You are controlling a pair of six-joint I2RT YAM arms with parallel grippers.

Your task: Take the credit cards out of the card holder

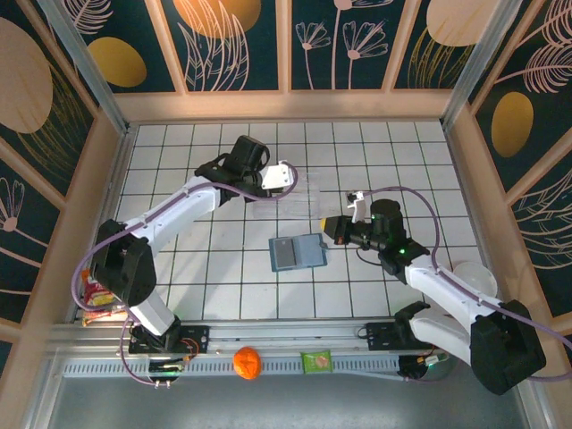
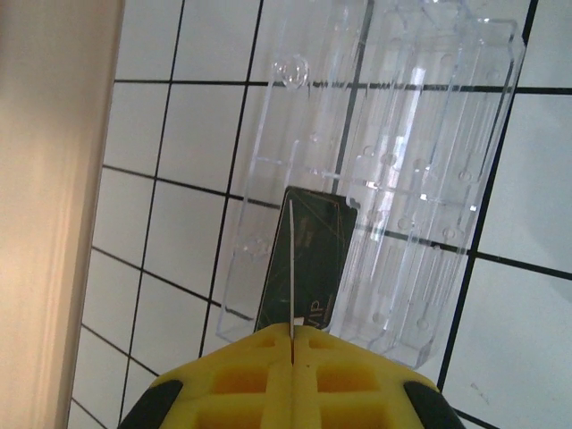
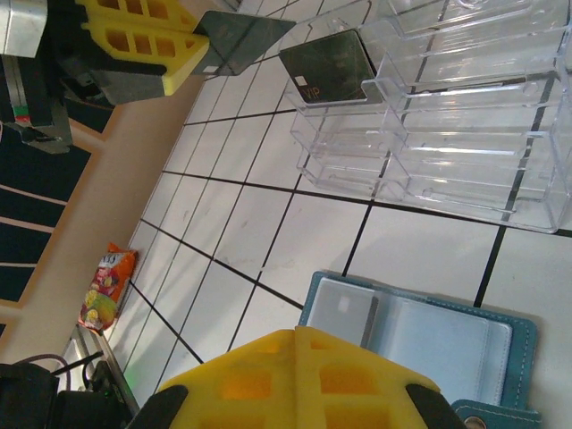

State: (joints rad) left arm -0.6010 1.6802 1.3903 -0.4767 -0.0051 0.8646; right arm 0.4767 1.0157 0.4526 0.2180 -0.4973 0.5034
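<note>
The right gripper (image 3: 296,344) has its jaws pressed together with nothing between them. Just ahead of its fingertips the card holder (image 3: 429,335) lies opened flat on the tiled table (image 3: 241,232), with a pale card (image 3: 344,308) seated in one pocket. Farther ahead stands the clear plastic tray (image 3: 465,134), with a black card (image 3: 326,67) marked VIP resting at one end. The left gripper (image 2: 291,332) is clamped on a dark card (image 3: 246,40), held edge-on just beyond its fingertips, above the black card.
</note>
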